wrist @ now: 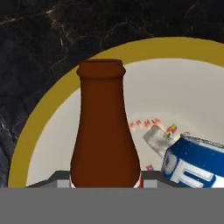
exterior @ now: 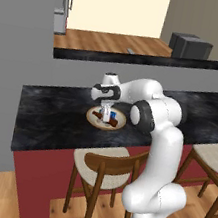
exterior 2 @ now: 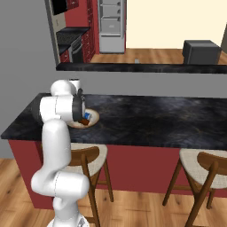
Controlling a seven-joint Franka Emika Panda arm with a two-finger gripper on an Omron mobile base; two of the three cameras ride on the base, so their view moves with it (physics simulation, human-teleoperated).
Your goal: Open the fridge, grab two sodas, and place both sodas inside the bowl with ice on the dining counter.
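My gripper [exterior: 106, 112] hangs low over the bowl with ice [exterior: 121, 117] on the dining counter [exterior: 54, 116]. It is shut on a soda [wrist: 104, 131], a dark brown bottle lying flat across the bowl. Its two ends stick out on either side of the hand [exterior: 98, 114]. In the hand view the neck points up the picture, the tan rim [wrist: 52, 105] curves around it, and a blue and white soda can [wrist: 192, 162] lies to the right. The bowl [exterior 2: 91, 119] peeks out from behind my arm. A second soda is in view. Far back, the fridge [exterior 2: 110, 24] stands open, shelves showing.
Wooden stools [exterior: 102, 166] [exterior 2: 201, 170] are tucked under the counter's front edge. Behind the counter rises a narrower black slab with a grey front [exterior 2: 146, 67], with a dark boxy appliance [exterior 2: 201, 52] beyond it. A grey wall [exterior: 12, 63] closes the left side.
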